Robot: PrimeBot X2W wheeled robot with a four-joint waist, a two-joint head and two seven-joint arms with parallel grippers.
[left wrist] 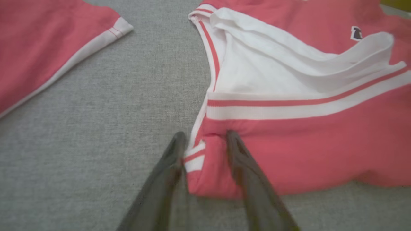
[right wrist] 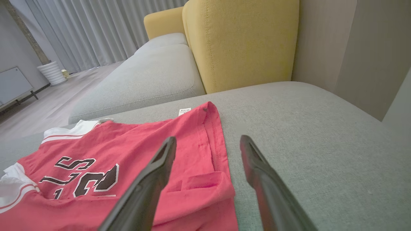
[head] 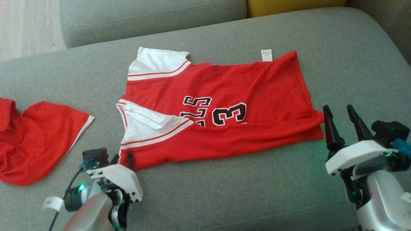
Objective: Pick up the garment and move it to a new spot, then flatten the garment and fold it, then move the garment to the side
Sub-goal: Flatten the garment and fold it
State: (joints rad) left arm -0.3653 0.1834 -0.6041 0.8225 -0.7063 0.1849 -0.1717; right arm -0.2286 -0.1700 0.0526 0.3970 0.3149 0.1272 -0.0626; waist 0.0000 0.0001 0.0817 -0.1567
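Red mesh basketball jersey with white trim (head: 221,96) lies flat on grey fabric sofa cushion (head: 224,192). Left end effector (left wrist: 205,134) at 7 o'clock corner, fingers apart, astride the hem. Right end effector (head: 337,108) at 3 o'clock, spread, empty.

Grey woven-fabric sofa seat (head: 224,199), mustard-yellow upholstered backrest (right wrist: 244,41) at its far edge, pale wooden floor (right wrist: 48,106), grey pleated curtains (right wrist: 96,29)

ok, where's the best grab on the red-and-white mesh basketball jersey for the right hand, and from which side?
On the red jersey, take the near right hem corner, where the fabric is doubled back into a thicker flap. Come in from the robot's right, low over the bare grey sofa cushion, one finger sliding under the edge. The open right hand sits beside that corner.
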